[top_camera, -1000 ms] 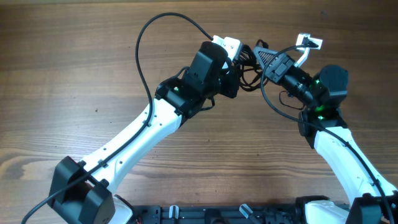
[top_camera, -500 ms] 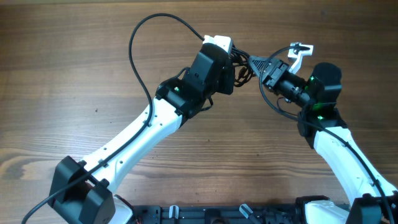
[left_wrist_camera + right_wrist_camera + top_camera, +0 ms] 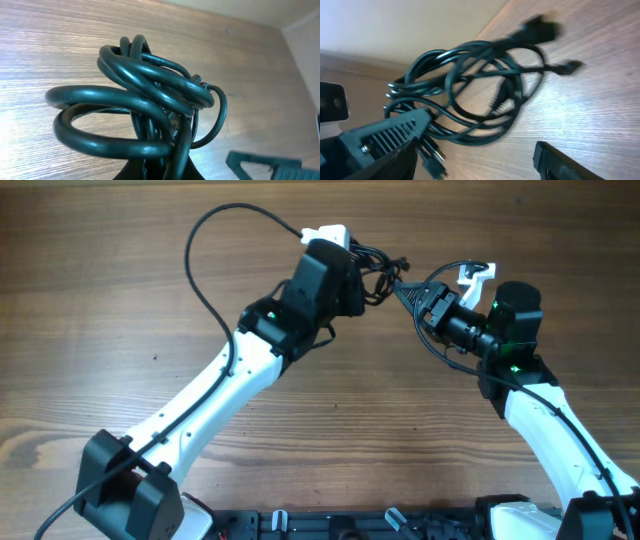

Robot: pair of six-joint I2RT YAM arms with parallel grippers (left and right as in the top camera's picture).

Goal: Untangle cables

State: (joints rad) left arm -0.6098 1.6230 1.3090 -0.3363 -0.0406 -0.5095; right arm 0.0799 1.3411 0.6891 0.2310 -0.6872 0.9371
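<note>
The cables [image 3: 378,262] are a bunched knot of thin black cords at the far middle of the table. My left gripper [image 3: 352,275] is shut on the knot, and in the left wrist view the loops [image 3: 145,100] fill the frame above its closed fingers [image 3: 150,172]. My right gripper [image 3: 412,288] stands open just right of the knot. In the right wrist view the bundle [image 3: 470,95] lies ahead of the spread fingers [image 3: 385,135], with some strands still against the left one. Plug ends [image 3: 540,27] stick out at the far side, and a metal-tipped plug [image 3: 432,160] hangs by the left finger.
The left arm's own thicker black cable [image 3: 205,270] arcs over the wooden table [image 3: 100,330] to the left of the knot. The right arm's finger [image 3: 260,165] shows at the lower right of the left wrist view.
My right gripper has opened and let go of the cables. The left gripper has carried the knot to the left, away from the right gripper.
</note>
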